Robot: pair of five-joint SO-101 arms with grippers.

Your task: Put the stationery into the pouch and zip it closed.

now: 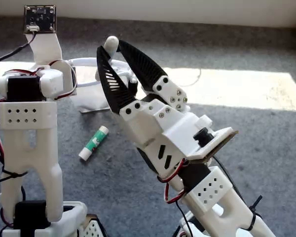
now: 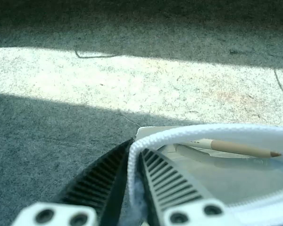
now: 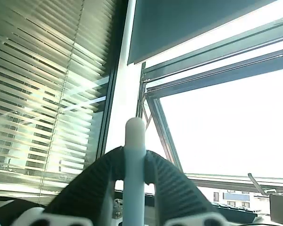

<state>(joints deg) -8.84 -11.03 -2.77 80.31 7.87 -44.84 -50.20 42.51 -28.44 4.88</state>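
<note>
Pinching the pouch (image 2: 203, 133) rim, left gripper (image 2: 134, 147) fingers, pencil (image 2: 236, 148) inside pouch, right gripper (image 3: 134, 156) fingers clamping a white pen (image 3: 134, 134), glue stick (image 1: 93, 143) on carpet (image 1: 276, 148).

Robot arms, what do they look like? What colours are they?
Both the left arm and the right arm are chunky white plastic with rows of little round holes, black motors at the joints and thin red and black wires. The right gripper and left gripper are black, ribbed and pointed, fixed on with screws.
</note>
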